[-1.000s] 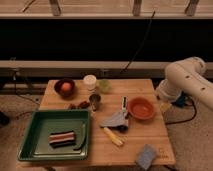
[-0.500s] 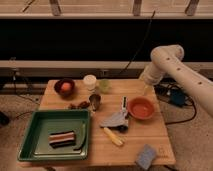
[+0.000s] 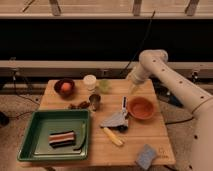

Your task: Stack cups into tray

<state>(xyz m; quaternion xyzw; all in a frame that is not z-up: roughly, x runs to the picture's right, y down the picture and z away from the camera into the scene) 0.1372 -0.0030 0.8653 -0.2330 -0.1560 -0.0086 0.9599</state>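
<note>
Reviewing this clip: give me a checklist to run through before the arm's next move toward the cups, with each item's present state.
1. Gripper free: ok; jaws open, empty, hanging between the pale green translucent plastic cup and the wide orange bowl.
2. Pale green cup upright, unblocked: ok.
3. Dark shiny metal cup upright: ok.
4. Large dark green rectangular tray has room: ok; a striped block lies in it, left part bare.
5. Cups in tray: not ok; both on the wooden table.

Bare table (image 3: 118, 93) between pincer (image 3: 134, 89) (behind the orange bowl (image 3: 140, 108)) and green cup (image 3: 104, 86).
</note>
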